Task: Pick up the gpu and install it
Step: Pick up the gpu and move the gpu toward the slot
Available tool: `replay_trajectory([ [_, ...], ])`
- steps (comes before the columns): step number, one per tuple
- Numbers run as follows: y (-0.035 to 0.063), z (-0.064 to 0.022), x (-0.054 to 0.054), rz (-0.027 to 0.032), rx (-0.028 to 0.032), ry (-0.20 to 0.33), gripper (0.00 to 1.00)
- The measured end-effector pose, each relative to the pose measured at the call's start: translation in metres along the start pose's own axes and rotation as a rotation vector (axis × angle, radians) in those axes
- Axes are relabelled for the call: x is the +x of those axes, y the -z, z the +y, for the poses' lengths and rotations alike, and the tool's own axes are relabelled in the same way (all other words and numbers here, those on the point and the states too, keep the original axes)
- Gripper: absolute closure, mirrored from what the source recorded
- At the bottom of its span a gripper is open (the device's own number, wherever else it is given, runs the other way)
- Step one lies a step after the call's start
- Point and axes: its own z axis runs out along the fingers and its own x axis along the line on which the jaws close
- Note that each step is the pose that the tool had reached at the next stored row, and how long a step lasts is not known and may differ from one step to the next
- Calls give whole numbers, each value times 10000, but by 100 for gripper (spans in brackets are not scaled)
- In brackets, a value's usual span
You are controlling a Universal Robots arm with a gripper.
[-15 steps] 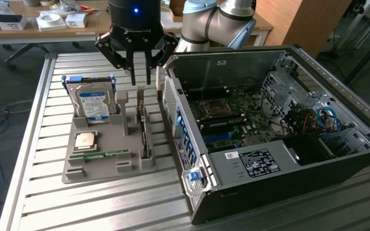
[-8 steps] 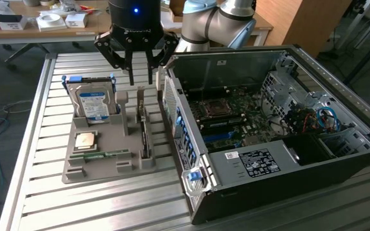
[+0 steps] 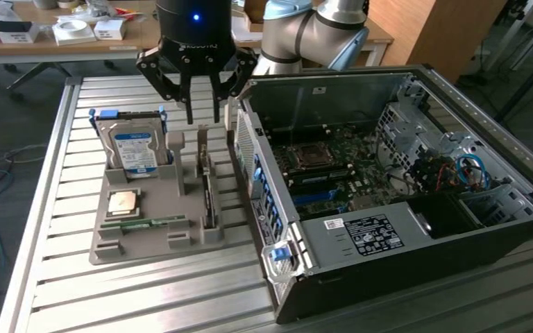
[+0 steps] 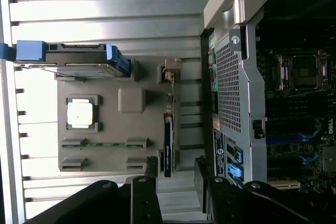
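The gpu (image 3: 208, 189) is a thin dark card standing on its edge in a slot of the grey holder (image 3: 160, 191), next to the computer case. In the wrist view the gpu (image 4: 168, 142) shows as a narrow dark strip with a metal bracket at one end. My gripper (image 3: 203, 111) hangs above the card, open, with nothing between its black fingers (image 3: 189, 97). In the wrist view the gripper (image 4: 176, 198) straddles the line of the card without touching it.
The holder (image 4: 113, 129) also carries a silver blue-labelled hard drive (image 3: 137, 149) upright, a processor chip (image 3: 123, 202) and a green memory stick (image 3: 141, 223). The open computer case (image 3: 387, 180) lies right beside the holder on the slatted metal table (image 3: 155, 291).
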Motion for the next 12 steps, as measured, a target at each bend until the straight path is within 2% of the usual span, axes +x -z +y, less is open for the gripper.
replay_trajectory([
  [6,-51,-2,1,0,-1,0,58],
  [12,-150,-7,3,0,0,0,58],
])
